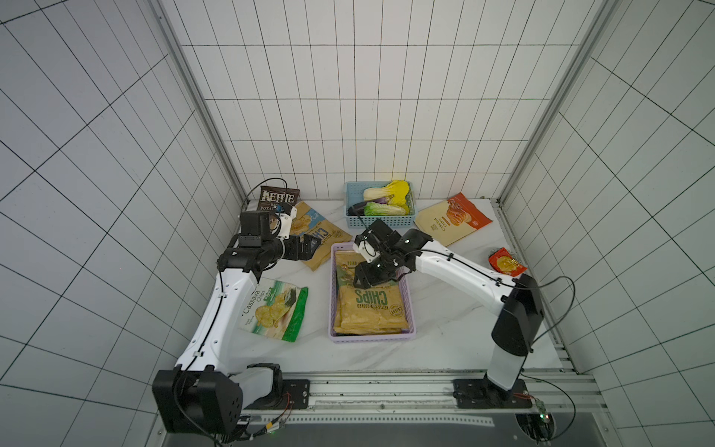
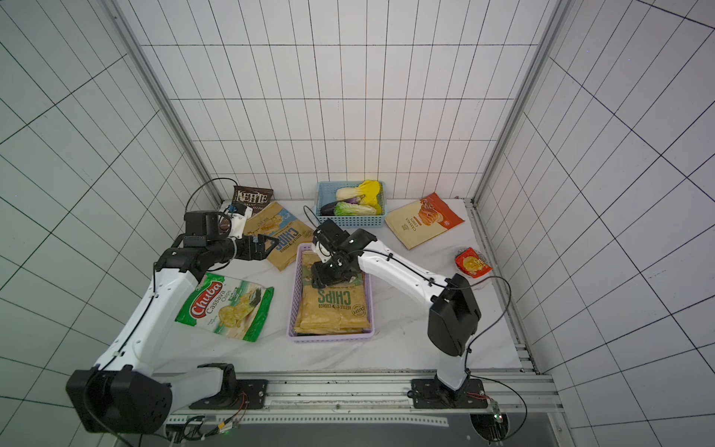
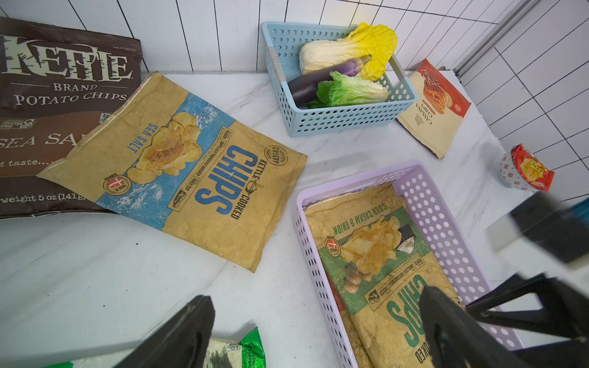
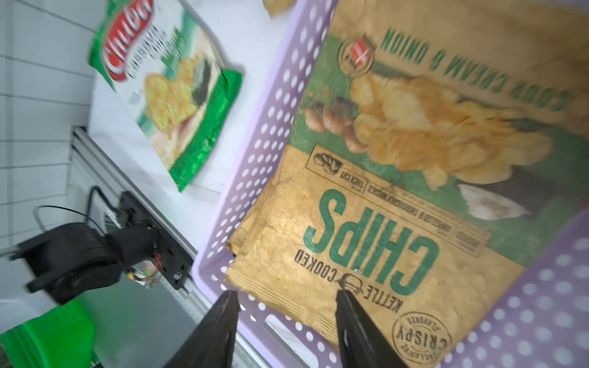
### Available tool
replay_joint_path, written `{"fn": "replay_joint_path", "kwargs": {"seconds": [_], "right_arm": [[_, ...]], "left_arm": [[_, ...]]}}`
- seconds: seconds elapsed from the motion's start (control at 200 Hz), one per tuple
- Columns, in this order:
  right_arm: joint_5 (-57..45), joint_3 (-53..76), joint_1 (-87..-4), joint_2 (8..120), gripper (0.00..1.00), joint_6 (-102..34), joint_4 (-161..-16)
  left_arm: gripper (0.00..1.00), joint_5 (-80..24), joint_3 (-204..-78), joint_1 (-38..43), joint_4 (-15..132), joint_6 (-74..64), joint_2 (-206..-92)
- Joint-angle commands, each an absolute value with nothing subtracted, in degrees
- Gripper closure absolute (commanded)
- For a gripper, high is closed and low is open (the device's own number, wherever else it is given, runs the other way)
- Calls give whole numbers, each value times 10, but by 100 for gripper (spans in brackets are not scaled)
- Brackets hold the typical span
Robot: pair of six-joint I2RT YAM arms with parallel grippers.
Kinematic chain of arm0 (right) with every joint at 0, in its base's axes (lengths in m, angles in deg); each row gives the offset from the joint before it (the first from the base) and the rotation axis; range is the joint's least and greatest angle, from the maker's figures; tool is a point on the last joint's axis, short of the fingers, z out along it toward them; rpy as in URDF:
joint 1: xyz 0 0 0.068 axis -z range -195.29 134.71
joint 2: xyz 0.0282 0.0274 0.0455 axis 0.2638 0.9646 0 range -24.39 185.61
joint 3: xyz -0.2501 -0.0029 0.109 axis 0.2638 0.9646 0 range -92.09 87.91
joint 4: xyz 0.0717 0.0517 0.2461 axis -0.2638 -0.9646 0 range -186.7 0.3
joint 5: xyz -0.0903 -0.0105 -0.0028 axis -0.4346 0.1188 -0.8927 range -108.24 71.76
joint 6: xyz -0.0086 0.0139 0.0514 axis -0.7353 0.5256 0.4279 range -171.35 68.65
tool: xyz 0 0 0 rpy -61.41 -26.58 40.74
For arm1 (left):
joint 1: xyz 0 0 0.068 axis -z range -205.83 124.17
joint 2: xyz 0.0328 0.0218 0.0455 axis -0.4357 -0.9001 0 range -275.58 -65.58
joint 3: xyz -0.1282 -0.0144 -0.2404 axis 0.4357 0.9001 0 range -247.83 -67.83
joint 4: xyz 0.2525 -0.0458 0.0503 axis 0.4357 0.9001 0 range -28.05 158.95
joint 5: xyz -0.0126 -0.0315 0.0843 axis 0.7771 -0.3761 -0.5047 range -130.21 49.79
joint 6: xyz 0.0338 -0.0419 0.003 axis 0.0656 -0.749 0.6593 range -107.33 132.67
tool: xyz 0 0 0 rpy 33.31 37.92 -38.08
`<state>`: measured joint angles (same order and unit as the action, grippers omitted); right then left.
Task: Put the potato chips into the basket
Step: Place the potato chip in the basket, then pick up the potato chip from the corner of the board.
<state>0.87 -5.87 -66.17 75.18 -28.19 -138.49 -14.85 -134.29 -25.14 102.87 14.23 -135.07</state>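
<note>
Basket: the lilac basket (image 1: 369, 337) stands in the middle of the table (image 1: 445, 333), its long side running away from the robot.
Basket contents: the green-label "CHIPS" bag (image 1: 371, 309) lies flat on top inside the lilac basket. Edges of more tan bags show beneath it.
Right pincer: the right pincer (image 4: 287, 293) hangs over the green-label "CHIPS" bag. Its jaws are spread and nothing is clamped between them.
Left pincer: the left pincer (image 3: 315, 294) is spread wide and empty, above the near edge of the blue-label "CHIPS" bag (image 1: 329, 244).
Bags outside, left side: the blue-label "CHIPS" bag lies flat on the table just beyond the basket's far left corner. The brown Kettle bag (image 1: 278, 197) is at the back wall (image 1: 348, 116), with the blue-label bag overlapping its lower part. The white-green cassava bag (image 1: 274, 309) lies flat near the basket without touching it.
Bags outside, right side: the cream cassava bag (image 1: 452, 220) lies flat just beside the light blue basket (image 1: 381, 224), which holds toy vegetables (image 1: 387, 197).
Other: a small red packet (image 1: 507, 263) sits near the table's right edge.
</note>
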Motion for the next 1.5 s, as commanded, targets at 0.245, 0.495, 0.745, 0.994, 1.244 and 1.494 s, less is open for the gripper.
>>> {"fn": "replay_joint_path", "kwargs": {"seconds": [0.245,0.495,0.745,0.994,1.244,1.494], "right_arm": [[58,110,-316,687,49,-145,-1223],[-24,75,-260,826,48,-92,-1161],[-74,112,-227,883,47,-25,-1050],[-56,87,-217,937,48,1,-1055],[-22,100,-217,965,48,34,-1006],[2,107,-220,995,51,78,-958]], "left_arm": [[2,-102,-1331,-253,1033,150,-1347],[2,-101,-1330,-252,1033,149,-1344],[2,-97,-1329,-252,1033,149,-1344],[2,-100,-1329,-252,1033,149,-1343],[2,-99,-1330,-252,1033,148,-1345],[2,-104,-1330,-253,1033,148,-1343]]}}
